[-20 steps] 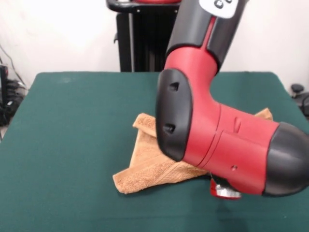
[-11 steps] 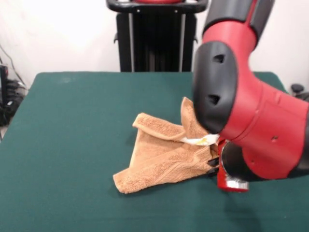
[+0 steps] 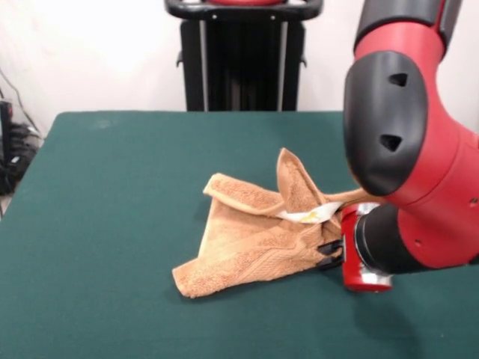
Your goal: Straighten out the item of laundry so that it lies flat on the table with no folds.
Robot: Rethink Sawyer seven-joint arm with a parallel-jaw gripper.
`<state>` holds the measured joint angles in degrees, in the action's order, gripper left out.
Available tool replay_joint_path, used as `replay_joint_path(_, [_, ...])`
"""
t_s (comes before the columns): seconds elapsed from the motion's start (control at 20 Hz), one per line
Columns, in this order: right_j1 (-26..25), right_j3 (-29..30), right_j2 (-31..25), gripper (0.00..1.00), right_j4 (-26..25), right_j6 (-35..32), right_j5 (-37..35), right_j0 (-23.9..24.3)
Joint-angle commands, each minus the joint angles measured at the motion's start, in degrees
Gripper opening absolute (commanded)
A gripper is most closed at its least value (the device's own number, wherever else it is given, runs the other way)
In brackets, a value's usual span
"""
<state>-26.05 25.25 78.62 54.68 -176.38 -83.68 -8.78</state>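
The item of laundry (image 3: 251,243), an orange-tan terry towel, lies crumpled near the middle of the green table (image 3: 112,194). One fold stands up in a peak at its right side, and a white label shows below that peak. My gripper (image 3: 330,253) sits low at the towel's right edge, pointing left. Its black fingers (image 3: 328,246) are shut on the towel's right hem. The red and black arm hides the towel's far right part.
The arm's big red elbow (image 3: 404,142) fills the right side above the table. A black pedestal (image 3: 243,60) stands behind the far edge. Cables and gear (image 3: 11,149) lie off the table's left side.
The arm has swung right and away from the towel's middle, uncovering it. The towel's standing peak is now in plain view.
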Motion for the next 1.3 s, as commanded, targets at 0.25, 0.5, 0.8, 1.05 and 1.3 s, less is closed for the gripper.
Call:
replay_joint_path(0.25, [-12.33,7.64,-7.34,0.00,-10.93,-2.24,7.66,-0.28])
replay_joint_path(0.5, [-13.28,6.92,-6.54,0.00,-13.78,-2.43,7.12,0.60])
replay_joint_path(0.8, [-14.50,7.05,-5.27,0.00,-19.20,-2.88,8.61,0.90])
replay_joint_path(1.05, [-14.48,7.97,-6.59,0.00,-23.83,-2.37,10.45,0.76])
replay_joint_path(1.3, [-12.73,10.90,-10.06,0.00,-28.16,-0.32,12.58,-0.44])
